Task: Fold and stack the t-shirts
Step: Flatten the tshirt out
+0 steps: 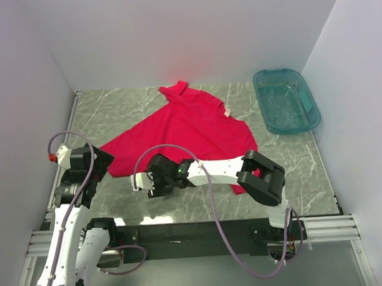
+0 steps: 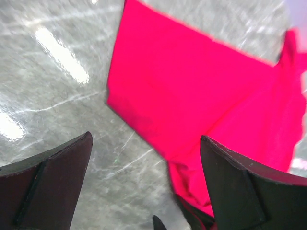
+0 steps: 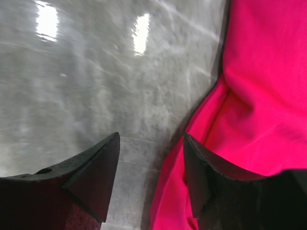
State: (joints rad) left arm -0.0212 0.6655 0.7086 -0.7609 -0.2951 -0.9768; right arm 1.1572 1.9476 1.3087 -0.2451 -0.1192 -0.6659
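White walls (image 1: pixel 173 36) close in a grey, marble-patterned table (image 1: pixel 293 170) on three sides. Spread over the middle of it lies a bright red cotton t-shirt (image 1: pixel 190 127), opened out but rumpled. One sleeve points toward the far wall and one corner runs out toward the left edge.

The right gripper (image 3: pixel 151 136) sits at the shirt's near-left hem. Its fingers are parted to a moderate gap with bare table and the cloth's edge between them, and the red cloth bunches just beside the right-hand finger. It has hold of nothing. The left gripper (image 2: pixel 146 139) hangs over the shirt's left corner with its fingers spread wide. Table and the cloth's edge show below the gap, and nothing is gripped. A see-through teal plastic bin (image 1: pixel 281 104) stands at the far right, well apart from the shirt, and looks empty.

By my reading the task is near its start. No fold has been made, no stack exists, and both claws seem placed to take the near-left hem. The folding and the stacking are all still to do.

Only this one shirt shows, and whether others wait out of view cannot be told. The right forearm covers part of the near hem. Both wrist views are soft, so the finer creases are hard to make out.
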